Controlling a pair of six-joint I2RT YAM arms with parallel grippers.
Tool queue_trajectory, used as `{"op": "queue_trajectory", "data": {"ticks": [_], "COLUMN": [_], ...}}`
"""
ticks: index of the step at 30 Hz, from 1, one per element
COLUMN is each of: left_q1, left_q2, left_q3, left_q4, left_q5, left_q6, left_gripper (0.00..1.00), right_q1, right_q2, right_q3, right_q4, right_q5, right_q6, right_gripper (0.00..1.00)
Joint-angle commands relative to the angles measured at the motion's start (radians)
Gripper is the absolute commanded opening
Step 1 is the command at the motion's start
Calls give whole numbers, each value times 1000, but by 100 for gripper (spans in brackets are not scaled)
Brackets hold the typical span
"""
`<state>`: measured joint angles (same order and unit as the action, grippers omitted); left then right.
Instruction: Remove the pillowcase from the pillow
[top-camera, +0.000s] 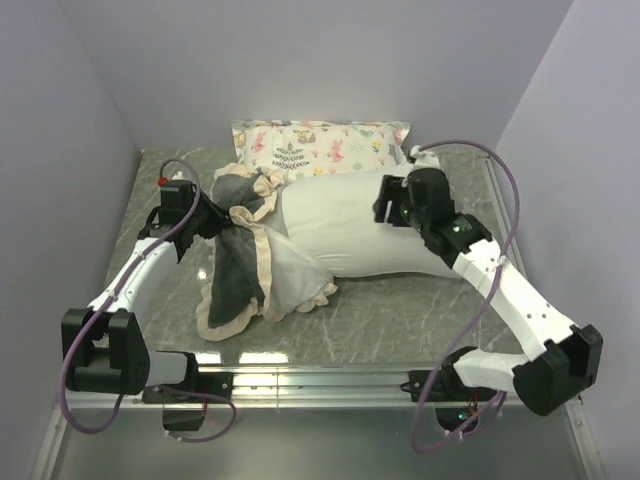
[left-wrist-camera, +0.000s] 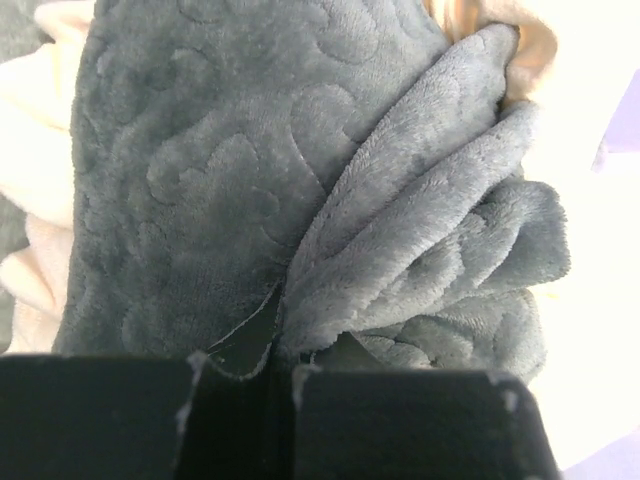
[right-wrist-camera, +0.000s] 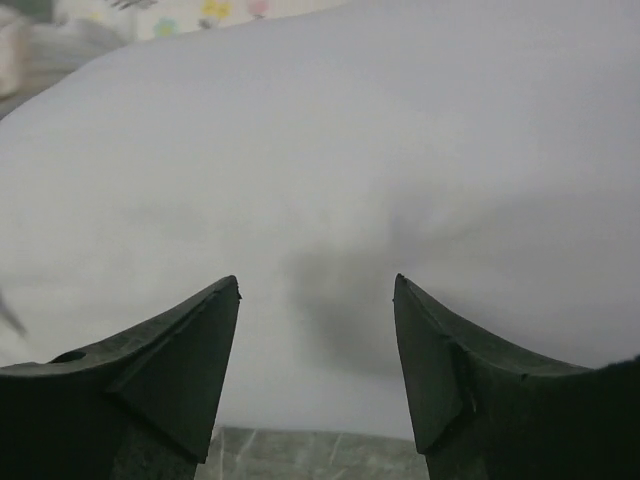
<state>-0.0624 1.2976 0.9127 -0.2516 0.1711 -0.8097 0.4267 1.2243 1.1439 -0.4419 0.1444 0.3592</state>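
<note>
The pillowcase (top-camera: 240, 265) lies bunched on the surface (top-camera: 400, 320) at the 9 o'clock end of the pillow (top-camera: 345, 235), with the left fingers (left-wrist-camera: 400, 420) clamped on a fold of its grey plush. The right fingers (right-wrist-camera: 170, 360) stand spread over the pillow's 2 o'clock part, holding nothing. Light, limp and likely slippery, the case is best held by a thick fold or its frilled hem.

The pillow (top-camera: 345, 225), plump and plain white, lies lengthwise across the middle of the surface (top-camera: 400, 310), most of it bare. The pillowcase (top-camera: 238, 262) is bunched at its left end in crumpled folds. Its dark grey embossed plush faces outward, some cream-white lining shows, and the cream ruffled frill trails onto the surface toward the near edge.
</note>
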Motion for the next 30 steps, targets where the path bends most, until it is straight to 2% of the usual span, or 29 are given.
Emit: {"op": "queue_trajectory", "data": {"ticks": [1,6,11,13,14,15,17,18,22,25,28,30], "left_q1": [-10,-53,-135,-155,-171,-177,-194,-198,-211,-223,-226,-224], "left_q2": [38,101,138,129,118,85,37,-19,-165,-245,-297,-328], "left_q3": [69,176,302,322,324,318,281,258,125,-3,-79,-122], "left_q4": [25,-21,-87,-103,-113,-118,-138,-143,-175,-179,-199,-138], "left_q5": [-102,-96,-114,-133,-145,-159,-218,-244,-357,-360,-394,-339], "left_q6": [41,73,135,150,150,149,130,121,73,44,15,14], "left_gripper": [0,0,0,17,31,64,78,83,87,87,87,88], "right_q1": [141,299,305,305,304,303,296,291,250,202,195,195], "right_q2": [-48,116,332,418,438,467,477,475,451,426,417,414], "right_q3": [42,105,142,157,160,166,169,168,172,160,166,165], "right_q4": [86,109,94,91,92,86,86,89,86,109,108,111], "right_q5": [89,67,40,23,20,24,29,23,1,-71,-77,-81], "right_q6": [-91,-149,-120,-111,-105,-97,-74,-68,-25,1,0,0], "right_gripper": [75,85,83,77,58,37,3,0,0,0,0,0]}}
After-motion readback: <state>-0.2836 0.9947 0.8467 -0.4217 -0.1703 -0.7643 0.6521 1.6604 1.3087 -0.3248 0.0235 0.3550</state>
